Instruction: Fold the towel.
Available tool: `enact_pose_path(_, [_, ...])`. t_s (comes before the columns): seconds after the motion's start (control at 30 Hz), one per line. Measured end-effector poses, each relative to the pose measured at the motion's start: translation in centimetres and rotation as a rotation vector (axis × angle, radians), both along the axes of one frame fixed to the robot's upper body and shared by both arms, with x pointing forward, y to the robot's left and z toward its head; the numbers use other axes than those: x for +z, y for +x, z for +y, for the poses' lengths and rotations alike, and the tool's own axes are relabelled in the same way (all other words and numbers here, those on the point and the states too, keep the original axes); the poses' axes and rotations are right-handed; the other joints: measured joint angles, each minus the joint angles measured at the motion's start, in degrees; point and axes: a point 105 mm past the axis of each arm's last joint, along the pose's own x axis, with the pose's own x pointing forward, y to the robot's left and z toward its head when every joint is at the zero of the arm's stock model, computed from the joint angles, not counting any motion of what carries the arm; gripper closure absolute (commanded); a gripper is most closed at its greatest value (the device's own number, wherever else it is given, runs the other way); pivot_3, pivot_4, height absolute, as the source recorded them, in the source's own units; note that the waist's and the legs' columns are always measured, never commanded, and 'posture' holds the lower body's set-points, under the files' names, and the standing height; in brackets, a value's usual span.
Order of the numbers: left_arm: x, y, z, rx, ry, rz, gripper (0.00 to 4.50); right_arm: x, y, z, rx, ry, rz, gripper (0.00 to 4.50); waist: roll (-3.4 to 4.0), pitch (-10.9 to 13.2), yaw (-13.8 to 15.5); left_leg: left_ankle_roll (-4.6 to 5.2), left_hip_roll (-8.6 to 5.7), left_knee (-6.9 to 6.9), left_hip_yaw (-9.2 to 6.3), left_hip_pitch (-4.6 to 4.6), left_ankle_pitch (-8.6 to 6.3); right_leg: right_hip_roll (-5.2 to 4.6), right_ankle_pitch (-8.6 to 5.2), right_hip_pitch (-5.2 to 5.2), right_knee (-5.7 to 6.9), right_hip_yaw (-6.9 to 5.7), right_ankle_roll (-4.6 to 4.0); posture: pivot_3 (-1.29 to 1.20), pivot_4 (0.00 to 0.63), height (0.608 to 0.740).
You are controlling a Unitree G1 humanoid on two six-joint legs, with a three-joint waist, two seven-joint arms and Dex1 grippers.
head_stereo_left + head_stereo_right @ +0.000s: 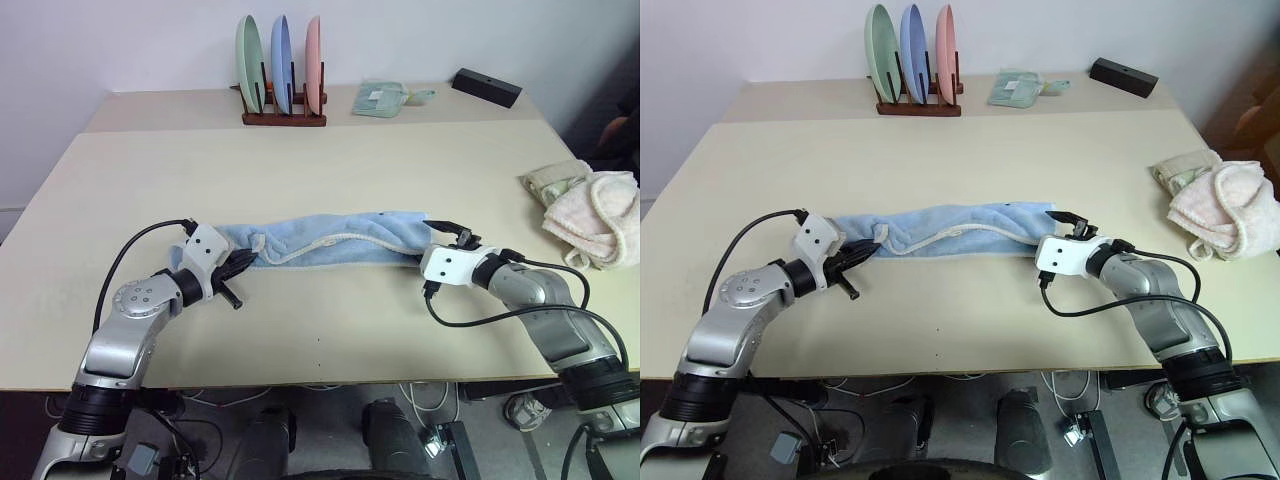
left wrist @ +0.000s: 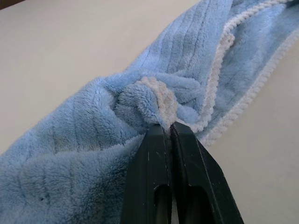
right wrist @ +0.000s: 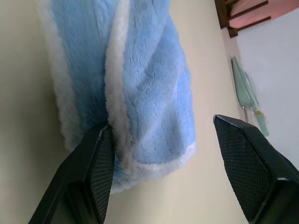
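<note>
Jaws, left: the left gripper (image 2: 169, 135) has its two black fingers pressed together on a bunched fold at one end of the light blue terry towel with whitish edge trim (image 1: 330, 240), pinching the cloth tight.
Jaws, right: the right gripper (image 3: 159, 140) stands wide apart with nothing pinched between its pads; the towel's other end lies between the spread fingers, one finger touching the trim, the other well clear of it.
Towel position: it lies on the beige tabletop (image 1: 330, 160) as a long, narrow, rumpled band stretched between the two grippers, near the table's middle.
Why held so: judging by the layout, the left pinch anchors one end so the band stays put while the right jaws straddle the far end, ready to take it.
Next need: the right jaws would probably have to close on both layers at the trim before any fold can be carried over.
Elsewhere: a pile of cream and pale pink towels (image 1: 590, 210) sits well apart on the right side.
</note>
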Motion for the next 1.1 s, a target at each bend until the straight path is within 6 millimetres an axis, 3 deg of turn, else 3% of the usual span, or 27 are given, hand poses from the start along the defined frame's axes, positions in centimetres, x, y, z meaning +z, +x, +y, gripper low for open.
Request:
enact_pose_path(0.13, [0.0, 0.0, 0.0, 0.003, -0.002, -0.003, 4.50, -0.6, 0.6, 0.2, -0.010, 0.014, -0.005, 2.86, 0.00, 0.0, -0.1, 0.00, 0.00, -0.02, 0.00, 0.00, 0.00, 0.00, 0.00, -0.02, 0.00, 0.00, 0.00, 0.00, 0.150, 0.740])
enact_pose_path(0.2, [0.3, -0.1, -0.3, -0.003, -0.004, -0.013, 4.50, -1.1, 0.6, 0.5, -0.002, 0.015, 0.002, 3.18, 0.00, 0.0, -0.1, 0.00, 0.00, -0.01, 0.00, 0.00, 0.00, 0.00, 0.00, -0.02, 0.00, 0.00, 0.00, 0.00, 0.150, 0.740])
enact_pose_path(0.3, [0.3, 0.0, -0.1, -0.002, 0.003, -0.013, 4.50, -0.3, 0.4, 0.8, 0.021, 0.035, -0.026, 4.45, 0.00, 0.0, -0.1, 0.00, 0.00, -0.01, 0.00, 0.00, 0.00, 0.00, 0.00, -0.02, 0.00, 0.00, 0.00, 0.00, 0.150, 0.740])
enact_pose_path(0.4, [0.8, 1.1, 0.6, 0.011, 0.015, -0.044, 4.50, 1.7, 0.5, -0.1, 0.000, 0.055, -0.083, 4.45, 0.01, 0.0, 0.0, -0.01, 0.00, 0.01, -0.01, 0.00, 0.01, 0.00, 0.01, -0.01, 0.01, 0.00, 0.00, 0.00, 0.150, 0.740])
enact_pose_path(0.5, [3.4, 3.6, 1.4, 0.044, 0.005, -0.123, 4.50, 4.8, 1.1, -1.7, -0.046, 0.057, -0.159, 4.45, -0.02, 0.0, 0.6, -0.02, -0.03, 0.07, -0.02, -0.03, 0.03, 0.01, 0.04, 0.02, -0.02, -0.02, 0.03, 0.00, 0.150, 0.740])
enact_pose_path(0.73, [11.1, 9.9, 1.2, 0.098, -0.089, -0.319, 4.50, 12.1, 3.4, -3.4, -0.089, 0.046, -0.325, 4.45, -0.06, 0.1, 1.0, -0.11, -0.05, 0.05, -0.01, -0.23, 0.10, 0.00, 0.15, -0.20, -0.05, -0.03, 0.16, 0.00, 0.150, 0.740])
enact_pose_path(0.87, [17.0, 12.8, 0.4, 0.147, -0.109, -0.483, 4.50, 18.5, 4.7, -4.2, -0.124, 0.018, -0.489, 4.45, -0.20, 0.2, 1.0, -0.22, -0.07, -0.05, 0.00, -0.40, 0.19, -0.01, 0.20, -0.35, -0.20, -0.03, 0.21, 0.00, 0.150, 0.740])
enact_pose_path(1.0, [23.4, 13.5, 1.3, 0.265, -0.192, -0.659, 4.50, 23.8, 4.8, -4.8, -0.159, 0.022, -0.629, 4.45, -0.23, 0.2, 0.1, -0.28, -0.07, -0.13, 0.09, -0.89, 0.21, -0.07, 0.12, -0.92, -0.20, -0.02, 0.34, 0.00, 0.150, 0.740])
enact_pose_path(1.1, [24.8, 13.2, 1.8, 0.263, -0.230, -0.695, 4.50, 24.8, 4.2, -4.7, -0.145, 0.044, -0.645, 4.45, -0.22, 0.2, -0.5, -0.26, -0.08, -0.14, 0.15, -1.05, 0.20, -0.09, 0.08, -1.08, -0.17, -0.05, 0.40, 0.00, 0.150, 0.740])
